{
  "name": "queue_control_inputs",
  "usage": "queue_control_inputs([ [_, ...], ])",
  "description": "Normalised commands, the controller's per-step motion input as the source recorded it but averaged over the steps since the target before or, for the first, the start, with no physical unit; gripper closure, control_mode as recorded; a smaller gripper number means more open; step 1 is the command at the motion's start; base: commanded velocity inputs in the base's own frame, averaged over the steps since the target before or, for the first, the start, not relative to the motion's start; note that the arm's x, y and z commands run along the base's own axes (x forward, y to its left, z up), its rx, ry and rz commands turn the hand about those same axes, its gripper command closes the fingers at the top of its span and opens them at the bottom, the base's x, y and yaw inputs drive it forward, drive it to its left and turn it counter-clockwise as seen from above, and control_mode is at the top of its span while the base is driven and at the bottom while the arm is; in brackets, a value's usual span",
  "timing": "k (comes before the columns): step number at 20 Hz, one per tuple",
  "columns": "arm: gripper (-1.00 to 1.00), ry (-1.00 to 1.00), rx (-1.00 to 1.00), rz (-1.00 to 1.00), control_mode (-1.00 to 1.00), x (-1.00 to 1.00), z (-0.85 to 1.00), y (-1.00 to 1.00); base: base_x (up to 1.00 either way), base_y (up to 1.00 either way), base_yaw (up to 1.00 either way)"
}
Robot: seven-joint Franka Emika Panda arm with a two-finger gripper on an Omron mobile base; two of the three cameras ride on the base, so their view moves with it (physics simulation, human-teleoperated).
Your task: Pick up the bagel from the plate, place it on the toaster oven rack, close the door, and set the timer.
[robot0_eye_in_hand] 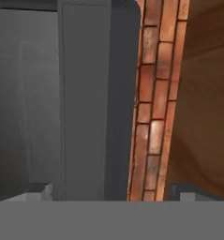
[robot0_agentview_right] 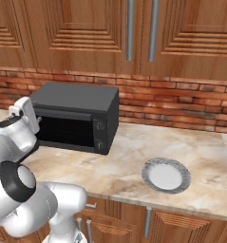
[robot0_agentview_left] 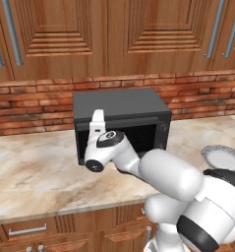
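The black toaster oven (robot0_agentview_left: 120, 105) (robot0_agentview_right: 74, 100) stands against the brick wall. Its door (robot0_agentview_left: 138, 135) (robot0_agentview_right: 65, 129) is upright against the front, with the handle bar along its top edge. Neither the bagel nor the toaster oven rack can be made out through the dark glass. The white plate (robot0_agentview_right: 166, 174) (robot0_agentview_left: 222, 158) lies bare on the counter, right of the oven. My gripper (robot0_agentview_left: 96, 118) (robot0_agentview_right: 23, 108) is raised at the oven's upper left front corner. In the rolled hand view the gripper (robot0_eye_in_hand: 112, 193) is open, its fingertips (robot0_eye_in_hand: 39, 192) far apart with nothing between them.
A control panel with knobs (robot0_agentview_right: 99, 133) (robot0_agentview_left: 163, 134) runs down the oven's right front. The marble counter (robot0_agentview_right: 124, 161) stretches to both sides. Wooden wall cabinets (robot0_agentview_left: 65, 34) hang above the brick backsplash (robot0_agentview_right: 172, 102), and drawers (robot0_agentview_left: 28, 230) sit below the counter edge.
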Motion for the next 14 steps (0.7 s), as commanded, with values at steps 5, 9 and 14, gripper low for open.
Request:
queue_control_inputs([
  [5, -1.00, 0.11, -0.03, 0.00, -1.00, -0.29, 0.00, 0.00, 0.00, 0.00, 0.00],
  [9, -1.00, 0.02, -0.01, 0.00, -1.00, -0.33, 0.20, 0.00, 0.00, 0.00, 0.00],
  [14, -1.00, 0.00, 0.00, -0.01, -1.00, -0.39, 0.39, 0.00, 0.00, 0.00, 0.00],
])
